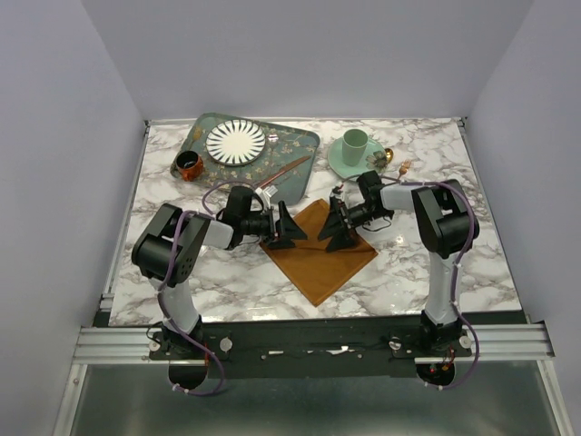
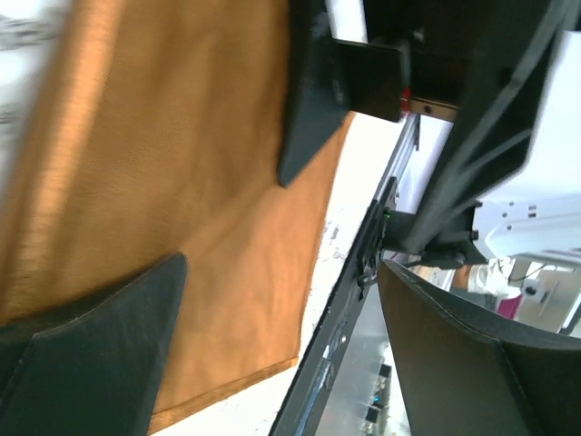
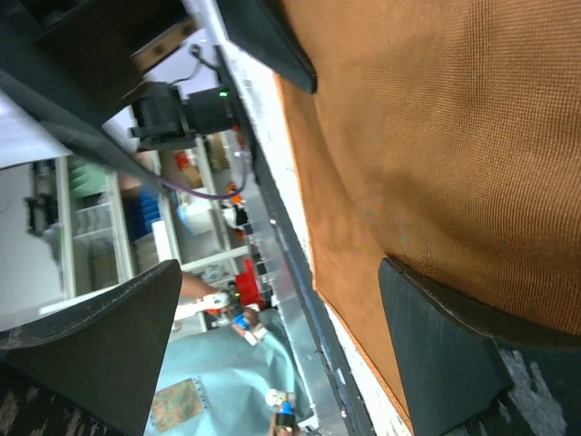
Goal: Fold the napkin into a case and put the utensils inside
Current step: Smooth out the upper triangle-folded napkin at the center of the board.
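The rust-orange napkin (image 1: 320, 254) lies flat on the marble table, turned like a diamond. No case is in view. My left gripper (image 1: 287, 227) hangs open over the napkin's upper left edge. Facing it, my right gripper (image 1: 337, 230) is open over the upper right edge. In the left wrist view the napkin (image 2: 182, 182) runs under one of the fingers (image 2: 91, 354) of my open left gripper (image 2: 281, 354). In the right wrist view the napkin (image 3: 454, 136) passes under my open right gripper (image 3: 272, 354). Of the utensils, a straight copper piece (image 1: 289, 167) rests on the tray. A fork (image 1: 403, 166) and a spoon (image 1: 388, 155) lie at the back right.
A patterned green tray (image 1: 300, 145) at the back holds a striped plate (image 1: 236, 142). A small brown cup (image 1: 188, 165) stands at its left. A green cup on a saucer (image 1: 351, 148) stands at the back right. Walls enclose the table on three sides.
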`<state>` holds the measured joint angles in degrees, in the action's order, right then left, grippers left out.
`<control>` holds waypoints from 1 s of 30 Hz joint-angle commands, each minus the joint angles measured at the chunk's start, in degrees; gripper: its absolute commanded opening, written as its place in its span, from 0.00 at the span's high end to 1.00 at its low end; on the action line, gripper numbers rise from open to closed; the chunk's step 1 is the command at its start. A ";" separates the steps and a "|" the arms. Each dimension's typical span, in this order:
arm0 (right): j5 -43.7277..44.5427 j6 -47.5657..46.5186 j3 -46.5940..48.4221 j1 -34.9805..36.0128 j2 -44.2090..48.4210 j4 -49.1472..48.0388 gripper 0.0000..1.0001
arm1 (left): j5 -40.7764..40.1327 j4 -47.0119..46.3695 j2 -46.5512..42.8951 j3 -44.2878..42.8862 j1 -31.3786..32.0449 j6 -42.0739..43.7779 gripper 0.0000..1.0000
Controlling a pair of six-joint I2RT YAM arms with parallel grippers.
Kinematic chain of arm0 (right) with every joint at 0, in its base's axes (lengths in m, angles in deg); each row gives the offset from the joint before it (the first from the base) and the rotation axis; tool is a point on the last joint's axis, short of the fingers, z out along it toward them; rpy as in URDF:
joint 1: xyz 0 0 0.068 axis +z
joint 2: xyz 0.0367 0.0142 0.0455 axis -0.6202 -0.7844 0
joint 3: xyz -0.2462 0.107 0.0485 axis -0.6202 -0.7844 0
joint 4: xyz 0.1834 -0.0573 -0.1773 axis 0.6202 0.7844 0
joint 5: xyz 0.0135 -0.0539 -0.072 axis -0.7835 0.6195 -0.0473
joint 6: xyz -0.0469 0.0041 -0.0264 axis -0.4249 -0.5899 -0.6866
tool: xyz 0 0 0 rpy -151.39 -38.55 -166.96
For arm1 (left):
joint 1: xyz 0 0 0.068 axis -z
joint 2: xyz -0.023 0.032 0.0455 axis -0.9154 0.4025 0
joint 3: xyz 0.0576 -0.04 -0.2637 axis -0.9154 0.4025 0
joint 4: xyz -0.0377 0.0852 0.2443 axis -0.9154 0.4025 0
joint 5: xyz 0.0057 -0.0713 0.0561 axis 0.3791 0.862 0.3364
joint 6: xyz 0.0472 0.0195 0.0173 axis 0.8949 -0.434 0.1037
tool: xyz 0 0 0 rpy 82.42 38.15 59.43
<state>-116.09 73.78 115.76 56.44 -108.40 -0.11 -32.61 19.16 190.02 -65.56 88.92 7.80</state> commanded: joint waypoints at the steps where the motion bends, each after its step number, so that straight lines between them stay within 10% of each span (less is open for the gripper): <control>1: -1.06 -1.99 -1.21 -2.20 -3.62 -0.45 0.03 | 1.66 -1.02 3.93 1.00 -2.17 1.33 0.04; 30: 4.13 -20.37 -5.70 -9.76 3.29 16.59 0.04 | 4.65 -2.95 2.02 3.73 -6.22 3.87 0.17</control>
<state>-120.27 57.12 111.68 47.22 -108.66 10.88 -26.25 13.33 194.93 -63.64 83.08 8.28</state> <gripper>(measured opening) 0.954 0.816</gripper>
